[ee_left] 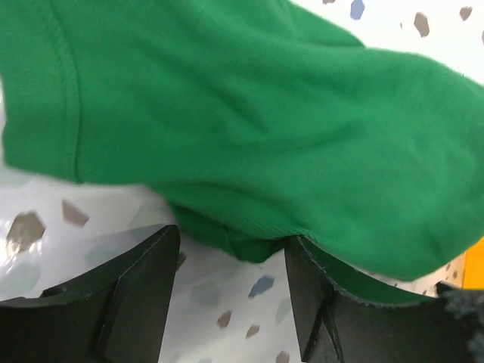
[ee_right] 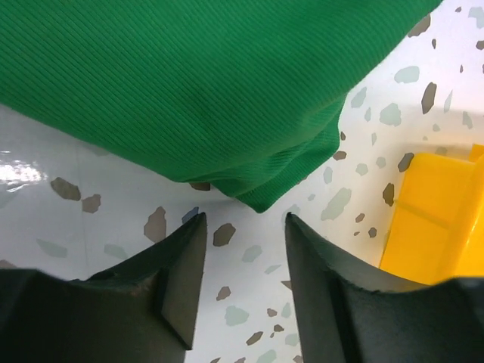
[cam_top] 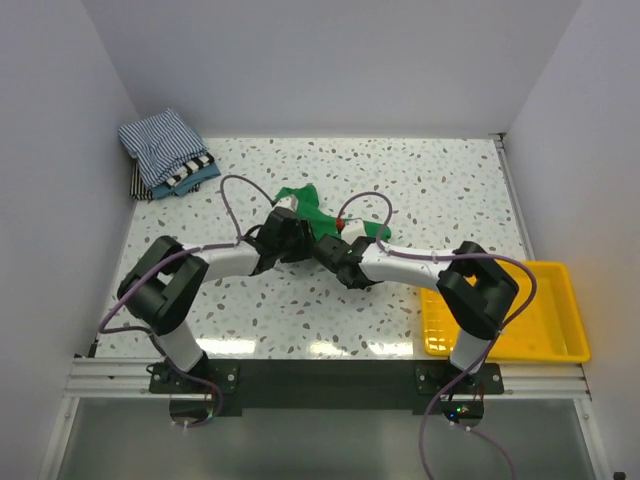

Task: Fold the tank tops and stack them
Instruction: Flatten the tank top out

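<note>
Green tank top (cam_top: 318, 215) is found crumpled at the middle of the worktop (cam_top: 450, 190), well apart from the folded stack (cam_top: 165, 150) in the far-left corner. Left tool (ee_left: 231, 249) is seen with jaws apart, a bunched hem lying at the gap. Right tool (ee_right: 246, 227) is likewise spread, a cloth corner just ahead, ungripped. Step judged: grasping, so the top can be spread flat. Next, both tools would need to be closed on separate edges and drawn apart.

Green tank top (cam_top: 312, 208): plain bright green, fine rib knit, bunched and rumpled, unfolded; lies at centre of the scene. Stitched hem edge shows in the left wrist view.

Far left corner: folded pile. Blue-and-white striped top (cam_top: 160, 142) uppermost, thin stripes. Black-and-white striped top (cam_top: 186, 178) beneath, bold stripes, near edge showing. Teal top (cam_top: 207, 174) peeks out at the right.
</note>
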`<action>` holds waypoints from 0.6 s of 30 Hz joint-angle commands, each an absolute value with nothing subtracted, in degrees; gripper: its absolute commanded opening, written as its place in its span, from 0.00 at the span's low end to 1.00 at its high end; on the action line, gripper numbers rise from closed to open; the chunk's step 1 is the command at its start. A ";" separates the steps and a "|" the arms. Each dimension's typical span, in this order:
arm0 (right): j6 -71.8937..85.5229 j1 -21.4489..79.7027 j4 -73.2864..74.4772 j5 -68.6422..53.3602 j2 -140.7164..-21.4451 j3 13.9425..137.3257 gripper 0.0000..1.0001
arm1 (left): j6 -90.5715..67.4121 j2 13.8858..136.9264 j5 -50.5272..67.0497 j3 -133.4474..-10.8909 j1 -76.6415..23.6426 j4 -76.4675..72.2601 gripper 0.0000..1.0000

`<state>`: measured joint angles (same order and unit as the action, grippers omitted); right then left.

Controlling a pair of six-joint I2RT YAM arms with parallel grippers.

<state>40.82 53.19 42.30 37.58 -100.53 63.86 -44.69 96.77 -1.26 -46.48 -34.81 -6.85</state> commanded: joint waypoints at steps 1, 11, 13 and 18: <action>39.82 53.09 42.01 40.34 -103.09 65.21 0.48 | -46.40 100.28 -3.77 -50.53 -34.37 -11.60 0.62; 35.60 51.59 44.72 38.94 -98.28 70.99 0.00 | -44.48 99.68 -14.39 -60.90 -33.14 -1.86 0.10; 34.64 51.68 45.96 38.24 -95.90 73.12 0.00 | -43.34 94.68 -16.78 -62.75 -31.48 2.09 0.07; 33.40 51.59 50.09 36.65 -85.02 78.66 0.00 | -38.16 83.08 -18.99 -66.70 -29.79 7.55 0.00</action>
